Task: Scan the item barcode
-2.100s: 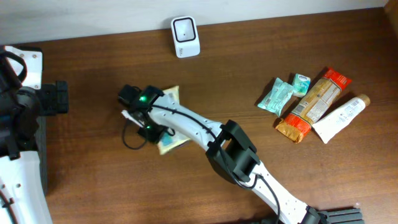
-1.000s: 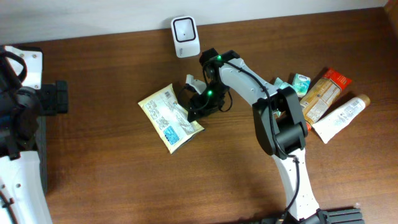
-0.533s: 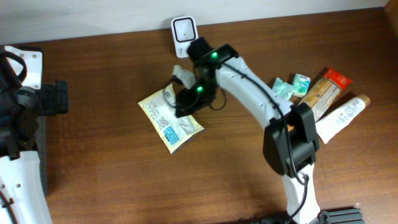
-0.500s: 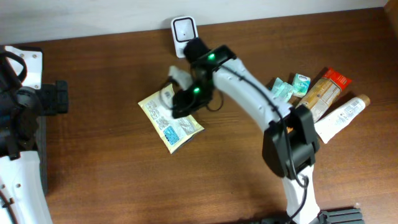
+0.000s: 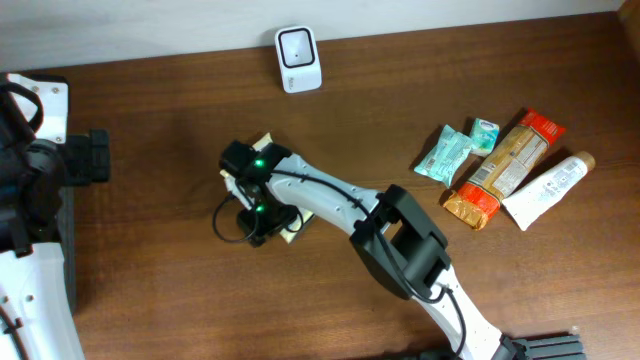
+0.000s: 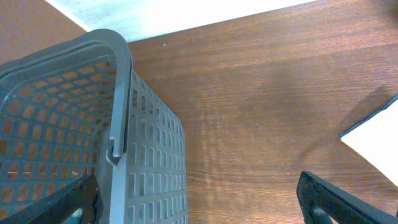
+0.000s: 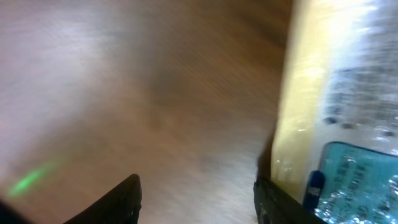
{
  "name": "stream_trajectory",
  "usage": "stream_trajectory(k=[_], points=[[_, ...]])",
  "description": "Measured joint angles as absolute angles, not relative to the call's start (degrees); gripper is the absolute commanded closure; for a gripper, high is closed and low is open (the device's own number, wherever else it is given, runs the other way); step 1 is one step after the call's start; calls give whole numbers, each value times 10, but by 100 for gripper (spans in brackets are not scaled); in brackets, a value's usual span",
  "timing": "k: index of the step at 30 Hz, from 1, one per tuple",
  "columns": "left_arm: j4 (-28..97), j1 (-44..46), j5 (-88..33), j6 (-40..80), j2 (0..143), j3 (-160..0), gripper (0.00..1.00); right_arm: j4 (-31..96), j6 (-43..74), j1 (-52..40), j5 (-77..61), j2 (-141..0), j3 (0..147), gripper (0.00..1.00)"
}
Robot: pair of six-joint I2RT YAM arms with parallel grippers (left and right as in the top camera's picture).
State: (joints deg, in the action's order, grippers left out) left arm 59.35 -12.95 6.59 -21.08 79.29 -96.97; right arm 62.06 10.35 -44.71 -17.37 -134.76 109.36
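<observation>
Scan not yet made: the packet (image 7: 329,87) lay flat on the table (image 5: 150,130), well apart from the scanner (image 5: 298,58). The right arm reached far across, the right gripper (image 7: 198,188) low beside the packet, jaws apart over bare wood, holding nothing. The left gripper (image 6: 198,194) hung wide open by a basket (image 6: 62,124).
</observation>
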Motion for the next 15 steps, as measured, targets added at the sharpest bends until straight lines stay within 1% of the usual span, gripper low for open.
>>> stream_trajectory(k=[2, 5, 10, 12, 13, 15], points=[[594, -130, 66, -211, 793, -970, 1, 631, 128, -427, -153, -1348, 1093, 43], [594, -130, 66, -211, 793, -970, 1, 641, 134, -401, -145, -1348, 1093, 43], [594, -130, 66, -211, 793, -970, 1, 649, 120, -391, -144, -1317, 1096, 37], [594, -130, 66, -211, 793, -970, 1, 647, 121, -371, -145, -1274, 1110, 31], [594, -130, 66, -211, 793, -970, 1, 646, 122, -350, -148, -1255, 1118, 25], [594, -130, 66, -211, 793, -970, 1, 644, 124, -278, -166, -1226, 1129, 18]])
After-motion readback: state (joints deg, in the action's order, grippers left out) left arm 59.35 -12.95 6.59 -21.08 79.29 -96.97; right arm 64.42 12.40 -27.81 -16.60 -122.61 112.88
